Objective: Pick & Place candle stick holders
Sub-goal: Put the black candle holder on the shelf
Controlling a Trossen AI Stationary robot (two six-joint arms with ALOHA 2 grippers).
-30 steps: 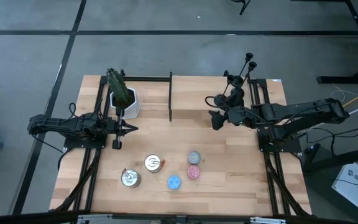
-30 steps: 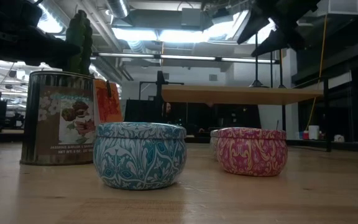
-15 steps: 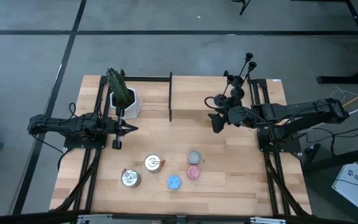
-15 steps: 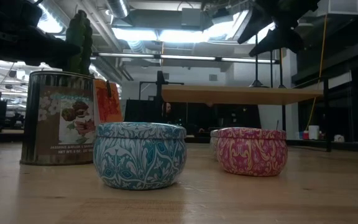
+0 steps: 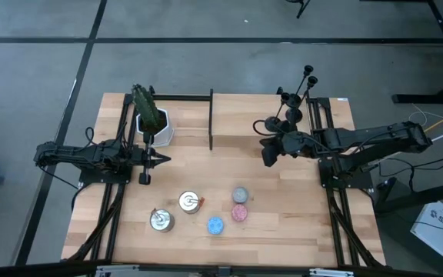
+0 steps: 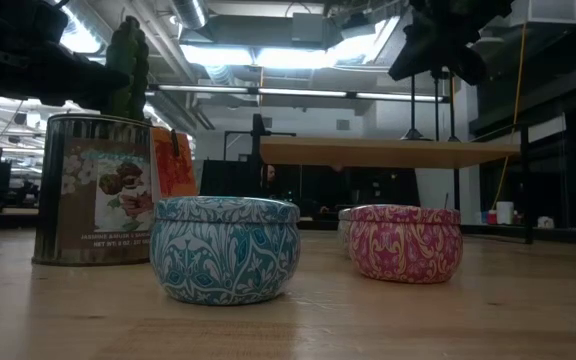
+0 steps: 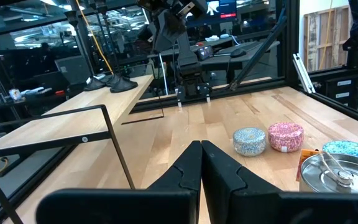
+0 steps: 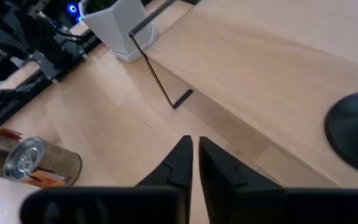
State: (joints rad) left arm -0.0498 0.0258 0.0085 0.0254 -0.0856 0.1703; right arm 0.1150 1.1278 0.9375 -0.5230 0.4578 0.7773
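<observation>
So the thing that changed in the last second: the right end effector [image 5: 268, 156] was spread wide and has now snapped together. The right wrist view shows its two dark fingers nearly touching with nothing between them, so it closed on air.

The matte black candle stick holders with round flat bases and thin stems [image 5: 291, 108] are still standing in a cluster on the raised light wooden shelf [image 5: 237, 123] at the back right of the pale wood counter [image 5: 283, 223]. None of them looks moved. In the right wrist view one dark round base [image 8: 356, 134] sits on the shelf well off to the side of the fingers, not in the grip.

My read is that no pick has happened. Either it was a miss or it's just closing up before repositioning, can't tell which. It'd need to reopen and line up on a stem before anything gets carried.

The left end effector [image 5: 160, 160] is parked over the left side of the counter, fingers pressed together, holding nothing.
</observation>
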